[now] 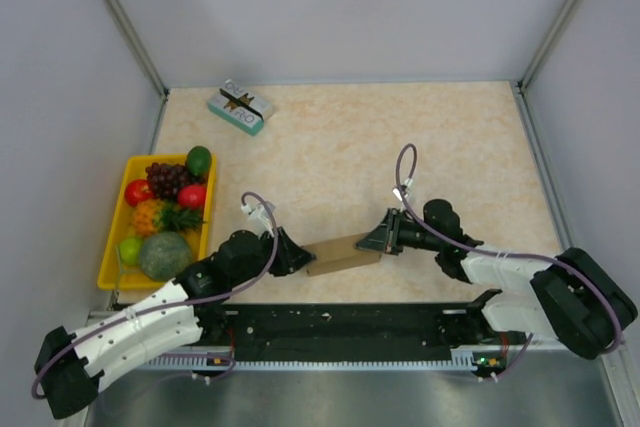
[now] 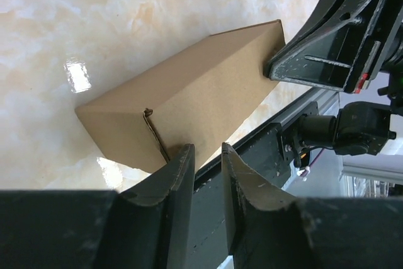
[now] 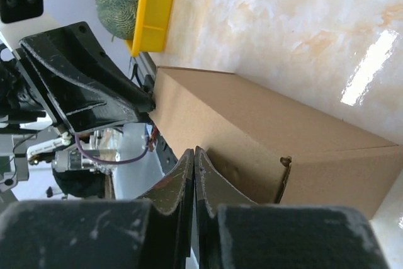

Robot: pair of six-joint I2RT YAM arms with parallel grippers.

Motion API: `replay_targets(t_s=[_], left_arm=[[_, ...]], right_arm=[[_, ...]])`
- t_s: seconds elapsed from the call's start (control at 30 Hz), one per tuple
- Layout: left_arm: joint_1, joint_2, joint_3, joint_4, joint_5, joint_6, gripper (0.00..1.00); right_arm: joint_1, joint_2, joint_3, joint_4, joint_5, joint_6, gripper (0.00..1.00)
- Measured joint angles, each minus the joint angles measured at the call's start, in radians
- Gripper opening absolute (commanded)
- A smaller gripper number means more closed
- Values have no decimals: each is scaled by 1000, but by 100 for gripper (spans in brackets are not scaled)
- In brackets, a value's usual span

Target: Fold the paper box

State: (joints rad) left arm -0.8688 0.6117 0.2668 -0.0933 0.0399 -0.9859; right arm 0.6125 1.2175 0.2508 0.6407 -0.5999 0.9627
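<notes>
Right now the box [image 1: 343, 255] lies low-centre in the top view, between both claws and close to the black rail [image 1: 340, 325]. Left claw [image 2: 206, 149]: jaws a little apart, nothing betw them, one tip touching the box's end. Right claw [image 3: 194, 150]: fully shut, holds nothing, tips against the other end. Risk, imo: w/ no real grip, a push from either end could skid it onto the rail, dent a corner or pop the tucked tab. Box is plain brown, a long closed block w/ a curved slit at one end.
</notes>
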Motion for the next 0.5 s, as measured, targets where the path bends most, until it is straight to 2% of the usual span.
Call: replay_targets(t_s=[0.13, 0.17, 0.23, 0.27, 0.3, 0.33, 0.37, 0.4, 0.47, 0.5], left_arm=[[-3, -26, 56, -118, -38, 25, 37], [-3, -30, 78, -157, -49, 35, 45], [-3, -34, 116, -213, -68, 52, 52], [-3, -34, 136, -237, -76, 60, 55], [-3, -34, 151, -256, -85, 64, 70], [-3, -38, 165, -277, -93, 67, 76], [-3, -44, 179, -302, -109, 64, 81], [-3, -49, 186, -320, -115, 69, 90], [-3, -62, 201, -362, -140, 61, 94], [-3, -65, 211, -389, -152, 53, 96]], right_arm=[[0, -68, 48, -150, 23, -43, 0], [-2, -94, 68, -199, 30, -56, 0], [-8, -144, 109, -276, 39, -83, 7], [-11, -173, 134, -320, 47, -101, 17], [-13, -200, 158, -362, 56, -125, 27], [-13, -224, 187, -423, 72, -153, 34], [-14, -247, 220, -496, 100, -190, 49], [-13, -263, 240, -545, 119, -211, 55], [-14, -291, 291, -682, 171, -270, 64], [-14, -297, 315, -746, 193, -298, 66]])
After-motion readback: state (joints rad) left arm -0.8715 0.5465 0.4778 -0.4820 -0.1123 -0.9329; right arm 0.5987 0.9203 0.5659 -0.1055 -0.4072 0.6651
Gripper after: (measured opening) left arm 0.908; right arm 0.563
